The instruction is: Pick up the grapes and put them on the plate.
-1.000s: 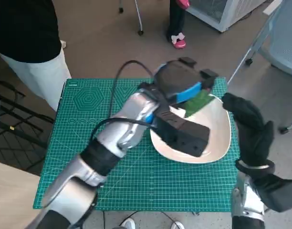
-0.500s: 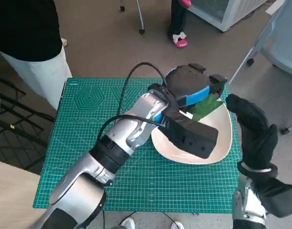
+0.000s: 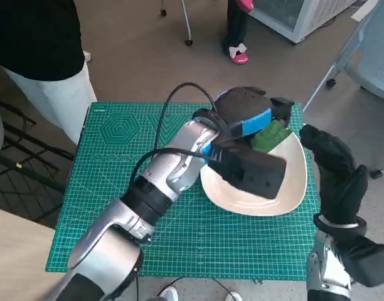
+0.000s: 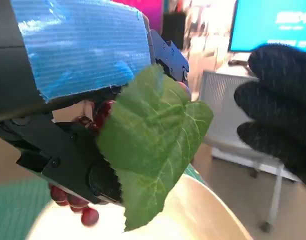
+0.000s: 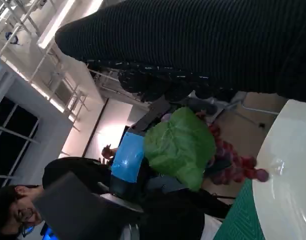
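My left hand point(image 3: 247, 118) hangs over the far side of the white plate point(image 3: 277, 194) and grips a bunch of red grapes point(image 4: 82, 207) with a big green leaf point(image 4: 153, 145). In the head view the leaf point(image 3: 269, 135) shows under the blue-taped back of the hand. The right wrist view shows the leaf point(image 5: 180, 146), the grapes point(image 5: 233, 165) below it and the plate's rim point(image 5: 288, 165). My gloved right hand point(image 3: 333, 166) stands upright at the plate's right edge, fingers apart, holding nothing.
The plate lies on a green cutting mat point(image 3: 117, 169) that covers the small table. A person in a black top and white trousers point(image 3: 51, 75) stands at the mat's far left corner. Chair legs point(image 3: 339, 69) and someone's feet point(image 3: 237, 53) are on the floor beyond.
My left hand has carried the grapes rightward, further over the plate's far side. The right hand stays by the plate's edge. The head camera has shifted slightly.
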Robot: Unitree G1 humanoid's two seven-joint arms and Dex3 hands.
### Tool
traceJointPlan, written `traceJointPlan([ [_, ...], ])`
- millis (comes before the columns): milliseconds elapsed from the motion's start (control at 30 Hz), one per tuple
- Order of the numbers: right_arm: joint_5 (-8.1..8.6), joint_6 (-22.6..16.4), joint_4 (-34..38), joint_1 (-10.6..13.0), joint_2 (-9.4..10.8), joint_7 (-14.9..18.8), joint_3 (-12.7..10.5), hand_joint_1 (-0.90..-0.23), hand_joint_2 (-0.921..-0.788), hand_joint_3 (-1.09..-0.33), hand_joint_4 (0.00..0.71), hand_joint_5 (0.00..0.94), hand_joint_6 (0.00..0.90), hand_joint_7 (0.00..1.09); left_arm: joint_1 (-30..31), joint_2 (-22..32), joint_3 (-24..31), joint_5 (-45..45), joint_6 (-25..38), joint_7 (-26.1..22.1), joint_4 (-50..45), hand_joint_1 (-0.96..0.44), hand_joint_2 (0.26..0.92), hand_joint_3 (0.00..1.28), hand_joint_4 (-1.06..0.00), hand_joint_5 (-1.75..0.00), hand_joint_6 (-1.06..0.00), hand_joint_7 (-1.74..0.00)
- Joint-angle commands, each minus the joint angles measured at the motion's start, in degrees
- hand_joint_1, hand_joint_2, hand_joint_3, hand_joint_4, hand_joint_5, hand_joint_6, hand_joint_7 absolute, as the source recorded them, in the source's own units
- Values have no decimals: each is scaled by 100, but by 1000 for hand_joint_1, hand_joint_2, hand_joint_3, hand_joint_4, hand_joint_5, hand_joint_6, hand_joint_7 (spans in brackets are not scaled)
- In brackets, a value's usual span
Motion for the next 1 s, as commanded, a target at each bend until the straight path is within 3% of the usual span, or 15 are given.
traceJointPlan([
  [33,-48,76,84,86,-1,-44,19,-617,-921,-861,408,1,139,214,-74,-19,62,-159,116,-129,76,-261,902,54,-175,-212,-320,-73],
  [200,-53,49,135,55,36,-37,45,-620,-921,-861,408,1,142,209,42,54,35,-188,87,-57,115,-387,911,25,-99,-36,-269,-12],
  [500,-87,32,185,-1,117,-80,123,-625,-921,-853,409,1,147,202,271,205,278,-506,-101,-43,240,-441,920,36,-76,-1,-252,0],
  [667,-105,11,165,3,164,-94,177,-627,-921,-849,410,1,149,199,293,194,895,-1373,-277,-503,623,-464,921,54,-77,-1,-253,-1],
  [833,-101,-9,171,-7,177,-79,206,-625,-921,-850,410,1,149,196,409,310,1595,-2361,-490,-1186,831,-475,921,71,-179,-21,-264,-7],
  [1000,-105,12,132,-14,184,-80,249,-625,-921,-852,410,1,149,195,717,445,2249,-3216,-447,-1588,623,-467,921,97,-167,-6,-297,-21],
])
